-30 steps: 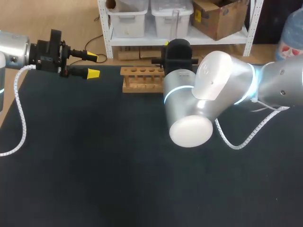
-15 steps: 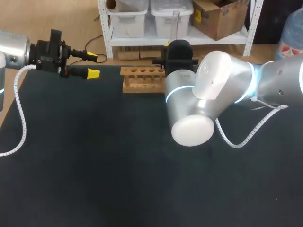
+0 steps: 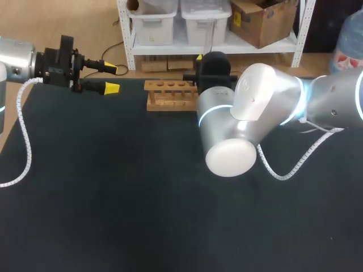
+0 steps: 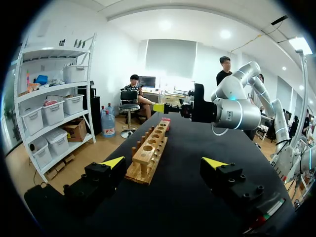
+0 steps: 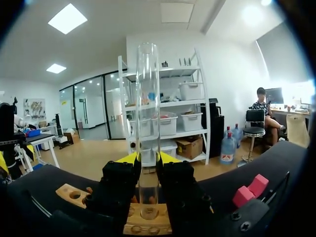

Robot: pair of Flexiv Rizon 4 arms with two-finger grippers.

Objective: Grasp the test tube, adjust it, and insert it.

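The test tube stood upright at the table's far edge, near the middle, clamped from both sides by the right gripper a little above its rounded lower end. That end hung over the top of the wooden rack; whether it had entered a hole could not be told.

At the far left corner the left arm came in level over the table's left edge. The left gripper pointed along the far edge toward the rack. Its fingers were spread wide with nothing between them, and it was well apart from the rack.

The rack lay lengthwise along the far edge, its row of holes facing up.

The right arm came in from the right edge. Its big silver elbow was bent over the table's middle, and the black wrist reached back to the rack's right end.
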